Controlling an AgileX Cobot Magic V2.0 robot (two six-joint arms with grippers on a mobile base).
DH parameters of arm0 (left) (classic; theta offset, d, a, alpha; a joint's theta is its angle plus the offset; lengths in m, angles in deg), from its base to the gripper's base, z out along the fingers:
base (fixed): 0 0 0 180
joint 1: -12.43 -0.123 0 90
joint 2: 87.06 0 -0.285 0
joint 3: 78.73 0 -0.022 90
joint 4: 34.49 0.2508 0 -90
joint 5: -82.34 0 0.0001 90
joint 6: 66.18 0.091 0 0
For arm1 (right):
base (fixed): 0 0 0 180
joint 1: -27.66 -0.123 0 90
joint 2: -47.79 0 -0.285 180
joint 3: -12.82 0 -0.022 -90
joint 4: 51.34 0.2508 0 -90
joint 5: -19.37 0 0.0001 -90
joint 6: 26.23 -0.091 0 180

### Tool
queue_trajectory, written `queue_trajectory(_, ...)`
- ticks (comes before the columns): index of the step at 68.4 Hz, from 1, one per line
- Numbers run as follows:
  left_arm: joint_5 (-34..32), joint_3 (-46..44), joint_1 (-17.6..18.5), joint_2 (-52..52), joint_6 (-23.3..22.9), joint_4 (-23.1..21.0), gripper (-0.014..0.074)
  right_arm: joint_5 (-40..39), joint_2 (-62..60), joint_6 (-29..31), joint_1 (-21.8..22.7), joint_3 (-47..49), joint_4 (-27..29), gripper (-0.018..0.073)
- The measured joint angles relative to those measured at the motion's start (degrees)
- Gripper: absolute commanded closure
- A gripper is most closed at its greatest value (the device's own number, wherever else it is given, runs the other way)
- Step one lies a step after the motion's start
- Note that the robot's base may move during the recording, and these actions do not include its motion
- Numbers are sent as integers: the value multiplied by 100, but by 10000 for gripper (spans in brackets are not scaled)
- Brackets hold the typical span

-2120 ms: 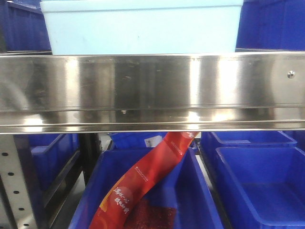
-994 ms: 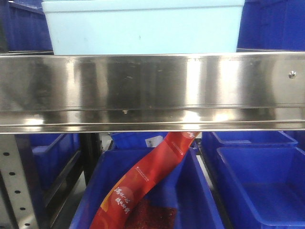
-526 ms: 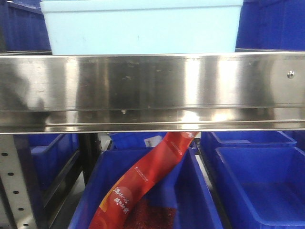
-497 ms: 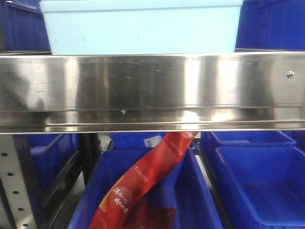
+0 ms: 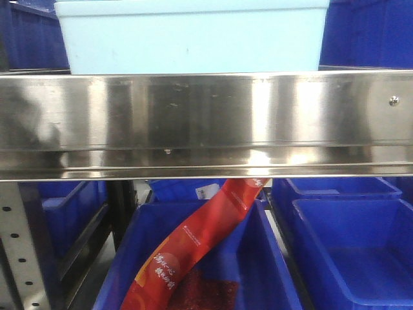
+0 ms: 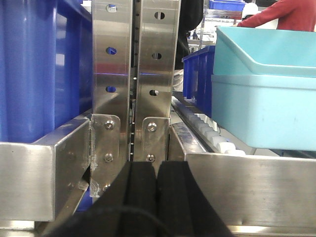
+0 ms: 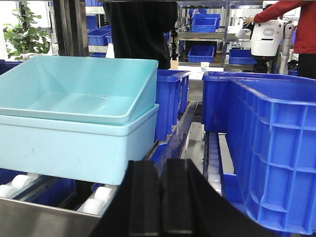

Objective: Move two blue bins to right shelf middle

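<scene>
Right wrist view: right gripper point(image 7: 159, 197) at bottom centre of frame, black fingers pressed together with only a thin seam between, nothing held, level and pointing along the shelf. Two blue bins point(image 7: 74, 123) at left of frame, pale aqua, nested, upper one tilted inside the lower, smooth walls, thick top rim; resting on white rollers point(image 7: 19, 187) of the right shelf middle point(image 7: 29, 217), well apart from the fingertips. Darker ribbed blue bin point(image 7: 276, 148) at right of frame, another dark blue bin point(image 7: 170, 106) just behind the aqua pair. Person in red sleeve point(image 7: 291, 12) at upper right.

Left wrist view: left gripper point(image 6: 157, 197) at bottom centre, fingers likewise closed on nothing, facing two perforated steel uprights point(image 6: 136, 74). Aqua bins at right of frame, beyond the steel front rail point(image 6: 252, 185).

Front view: broad mirror-like steel rail spanning the middle of frame, screw at its right end. Pale aqua bin wall at top centre, sitting on the tier just behind the rail. Below, dark blue bins with a red packet point(image 5: 193, 245) leaning out of the central one. No gripper in this view.
</scene>
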Motion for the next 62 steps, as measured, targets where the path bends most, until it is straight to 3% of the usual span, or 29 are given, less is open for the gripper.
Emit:
queue_trajectory(52, 0, 0, 0, 0, 0, 0, 707, -13, 0, 0, 0, 0, -11, 721)
queue_trajectory(62, 0, 0, 0, 0, 0, 0, 707, -35, 0, 331, 268, -40, 300, 721)
